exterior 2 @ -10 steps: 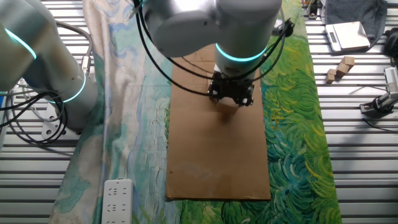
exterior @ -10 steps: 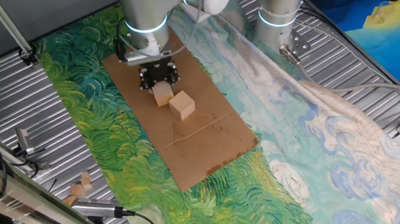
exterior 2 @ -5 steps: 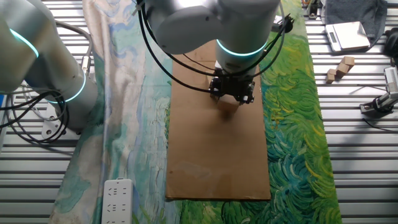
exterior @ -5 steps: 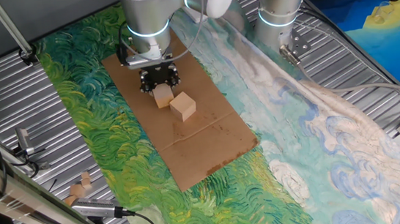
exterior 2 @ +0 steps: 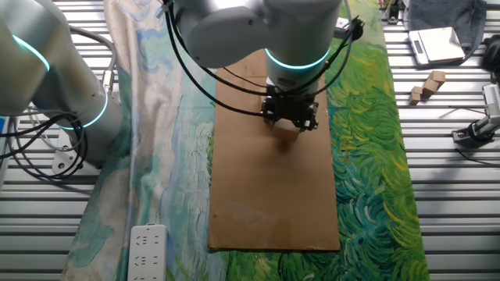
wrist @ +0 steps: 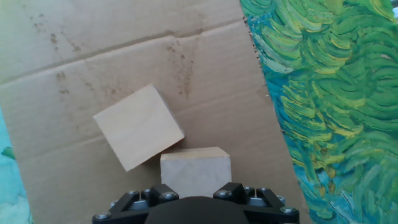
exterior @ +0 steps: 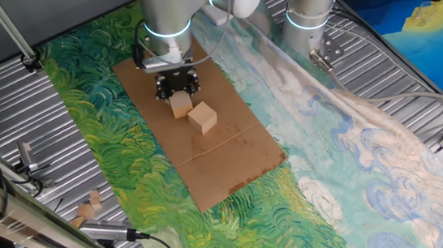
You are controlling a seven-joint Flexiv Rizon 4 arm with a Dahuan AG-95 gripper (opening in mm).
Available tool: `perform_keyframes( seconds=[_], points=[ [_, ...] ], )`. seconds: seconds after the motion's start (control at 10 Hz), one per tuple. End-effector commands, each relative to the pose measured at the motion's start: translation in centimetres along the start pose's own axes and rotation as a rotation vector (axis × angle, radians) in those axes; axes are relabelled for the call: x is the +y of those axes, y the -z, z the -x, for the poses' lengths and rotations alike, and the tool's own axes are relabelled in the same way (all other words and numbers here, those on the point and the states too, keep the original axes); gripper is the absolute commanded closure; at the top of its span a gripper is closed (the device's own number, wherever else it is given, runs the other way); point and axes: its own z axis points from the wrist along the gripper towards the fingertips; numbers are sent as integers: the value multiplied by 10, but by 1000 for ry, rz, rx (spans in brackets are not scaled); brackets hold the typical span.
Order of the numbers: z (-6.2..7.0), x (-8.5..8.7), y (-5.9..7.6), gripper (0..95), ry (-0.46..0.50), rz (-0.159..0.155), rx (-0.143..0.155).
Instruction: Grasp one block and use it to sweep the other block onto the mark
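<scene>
Two fixed cameras and the hand camera checked.

Largest first: painted cloth (exterior: 117,142) is covering the table, and the cardboard sheet (exterior: 237,159) is lying on top of it as the work surface.

Arm (exterior: 163,11) is reaching down over the far half of the cardboard. Compared with a second ago, its wrist is drifting very slightly sideways. The shift is small and easier to read on the arm than at the tool.

Gripper (exterior: 178,94) is sitting low over the sheet, closed on the gripped block (exterior: 180,106). In the hand view that block (wrist: 195,171) is filling the space directly under the tool body. The fingers themselves are showing there, so I am judging the clamp from the block's position between them.

Loose block (exterior: 203,118) is resting on the cardboard, turned at an angle. One corner is touching, or all but touching, the gripped block; the hand view shows it (wrist: 138,127) overlapping the top left of the held one. Over the last second it is hardly moving at all.

Mark: I am not finding a solid black dot in any view. Only brown specks are showing along the cardboard crease, so I cannot say how far the loose block is from it.

Reading: contact is being made, but the sweep proper is barely beginning. The corner contact looks likely to spin the loose block rather than push it straight.
</scene>
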Motion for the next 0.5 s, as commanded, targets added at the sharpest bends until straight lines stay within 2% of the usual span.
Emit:
perform_keyframes(
  seconds=[0.1,0.2,0.5],
  points=[
    [2,-9,0,950,9,6,-5],
    [4,-18,3,950,10,6,-5],
    [9,-26,4,950,-32,15,-18]
  ],
)
